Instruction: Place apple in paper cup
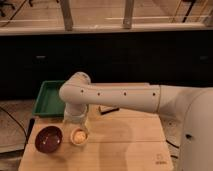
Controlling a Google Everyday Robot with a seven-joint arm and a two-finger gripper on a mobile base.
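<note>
1. I see the apple (78, 135) resting inside the paper cup (80, 143), beside the maroon bowl (48, 138); the placement looks done.
2. The gripper (75, 120) hangs just above the cup; I cannot tell whether it is spread or closed.
3. Left to do, I judge: lift clear.

Dim warm lt; gripper (76, 121) above paper cup (79, 136)

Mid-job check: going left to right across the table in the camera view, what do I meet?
Maroon bowl → paper cup with the apple inside, the gripper right above it → small dark object, farther back.
</note>
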